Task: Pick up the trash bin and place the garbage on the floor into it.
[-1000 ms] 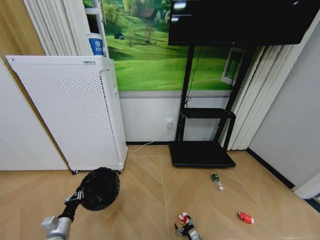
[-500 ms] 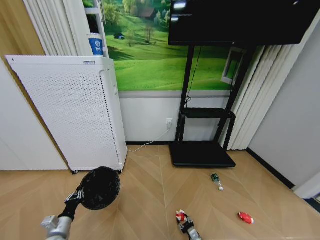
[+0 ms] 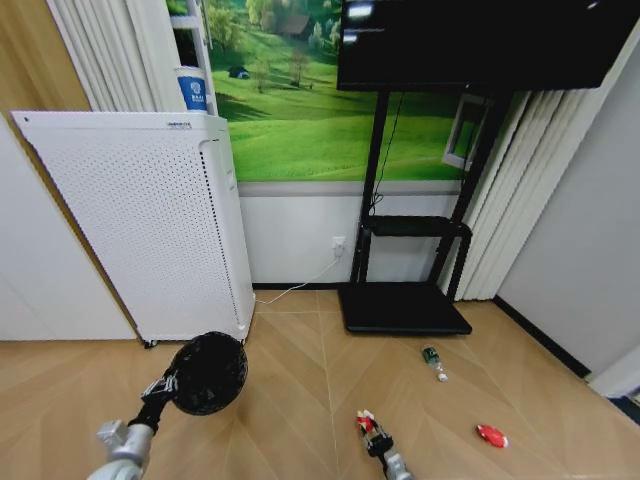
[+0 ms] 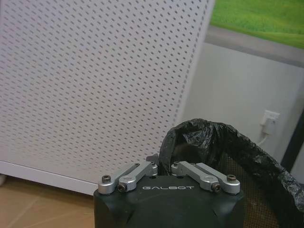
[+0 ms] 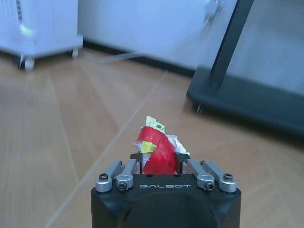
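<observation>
The left pincer (image 4: 164,167) clenches the rim of the trash bin (image 3: 208,373), its mouth tilted sideways; the right pincer (image 5: 159,164) grips a red-and-white wad (image 5: 156,149).

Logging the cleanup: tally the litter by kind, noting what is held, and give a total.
Red-and-white wads: 2, one held in the right gripper, one on the floor.
Green bottles: 1, on the floor.
Total: 3.

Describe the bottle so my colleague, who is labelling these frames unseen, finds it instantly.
Start at the black TV stand base against the back wall. On the wood floor just in front of its right corner lies a small dark green bottle with a pale cap. The red wrapper wad nearer the robot is crumpled, not bottle-shaped.
</observation>
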Motion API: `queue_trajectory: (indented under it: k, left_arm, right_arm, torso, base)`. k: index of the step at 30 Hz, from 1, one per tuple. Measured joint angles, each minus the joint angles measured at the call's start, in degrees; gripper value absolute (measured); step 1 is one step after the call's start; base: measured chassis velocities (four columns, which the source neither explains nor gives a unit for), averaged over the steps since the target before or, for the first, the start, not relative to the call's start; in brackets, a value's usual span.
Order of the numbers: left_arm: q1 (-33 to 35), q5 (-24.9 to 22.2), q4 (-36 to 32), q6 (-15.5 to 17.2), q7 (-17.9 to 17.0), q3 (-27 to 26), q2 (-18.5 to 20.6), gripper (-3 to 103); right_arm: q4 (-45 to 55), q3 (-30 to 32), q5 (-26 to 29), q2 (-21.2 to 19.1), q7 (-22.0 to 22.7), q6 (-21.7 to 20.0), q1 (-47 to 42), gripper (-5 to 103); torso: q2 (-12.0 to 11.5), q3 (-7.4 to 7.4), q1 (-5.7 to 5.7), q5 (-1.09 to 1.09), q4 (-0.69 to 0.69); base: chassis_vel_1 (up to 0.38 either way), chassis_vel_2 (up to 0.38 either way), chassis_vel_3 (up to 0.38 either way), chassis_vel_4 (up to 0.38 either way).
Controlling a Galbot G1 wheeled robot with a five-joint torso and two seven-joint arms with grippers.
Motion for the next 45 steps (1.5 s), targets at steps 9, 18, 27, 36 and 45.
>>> queue_trajectory:
  k: [9, 18, 27, 36, 45]
  left_arm:
    - [-10.3, -0.2, 6.7, -0.8, -1.9, 12.6, 4.8, 7]
    - [-21.4, 0.3, 13.1, -1.8, -4.1, 26.7, 5.1, 7]
    - [-32.7, 0.1, 19.8, -2.0, -5.2, 41.8, 1.9, 7]
    - [-32.8, -3.7, 11.0, 0.1, -5.6, 50.9, 1.0, 7]
    - [-25.7, -3.1, 4.4, 1.7, -6.6, 48.8, 1.9, 7]
  right_arm:
    - [18.2, -1.3, 9.1, -7.9, -4.7, 0.1, -1.4, 34]
    - [33.0, -2.9, 18.7, -10.6, -10.2, -1.3, -5.9, 34]
    - [35.3, -7.4, 18.0, -9.5, -11.3, -1.6, -5.4, 34]
    - [31.0, -9.2, 15.7, -6.7, -11.1, -1.0, -3.7, 34]
    - [29.7, -7.9, 14.0, -4.3, -9.8, -1.0, -3.5, 38]
  torso:
    - [0.0, 0.01, 0.0, 0.01, 0.06]
    - [0.0, 0.01, 0.01, -0.01, 0.0]
    - [0.0, 0.01, 0.01, -0.02, 0.01]
    - [0.0, -0.01, 0.0, 0.01, -0.01]
    - [0.0, -0.01, 0.0, 0.0, 0.02]
  base:
    - [0.0, 0.0, 0.0, 0.0]
    - [0.0, 0.0, 0.0, 0.0]
    - [0.0, 0.0, 0.0, 0.0]
    - [0.0, 0.0, 0.0, 0.0]
    - [0.0, 0.0, 0.0, 0.0]
